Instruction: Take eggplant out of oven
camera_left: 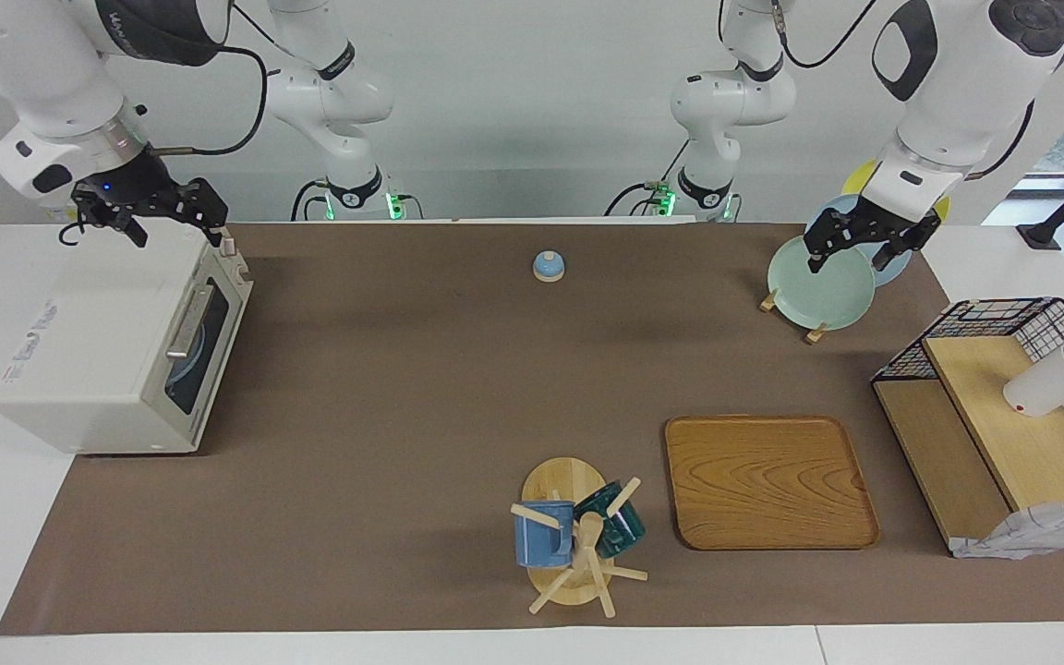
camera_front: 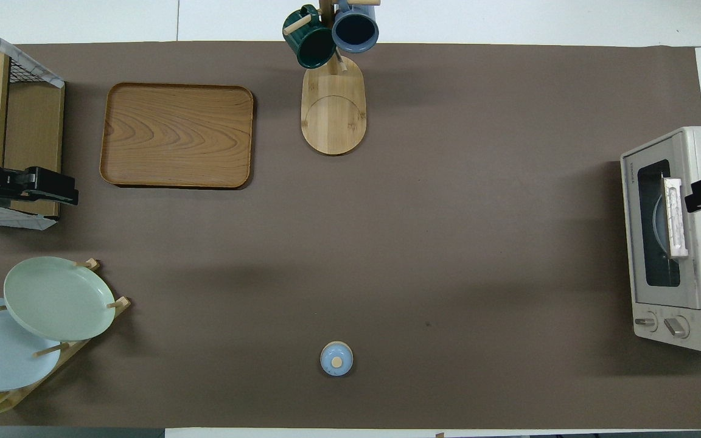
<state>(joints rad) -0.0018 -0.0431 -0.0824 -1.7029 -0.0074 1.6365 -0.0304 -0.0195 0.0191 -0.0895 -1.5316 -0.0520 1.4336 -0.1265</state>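
Oven point(camera_left: 116, 346) with its dark glass door shut is seen in the facing view at the right arm's end of the desk point(camera_left: 421, 388), the right gripper point(camera_left: 176, 222) held over its top and the left gripper point(camera_left: 855, 245) over the plate rack point(camera_left: 814, 328); both grippers are spread. In the overhead view, a pale round shape is glimpsed through the oven point(camera_front: 676, 237) door, the eggplant cannot be made out, and a wooden tray point(camera_front: 177, 135) is shown toward the left arm's end.
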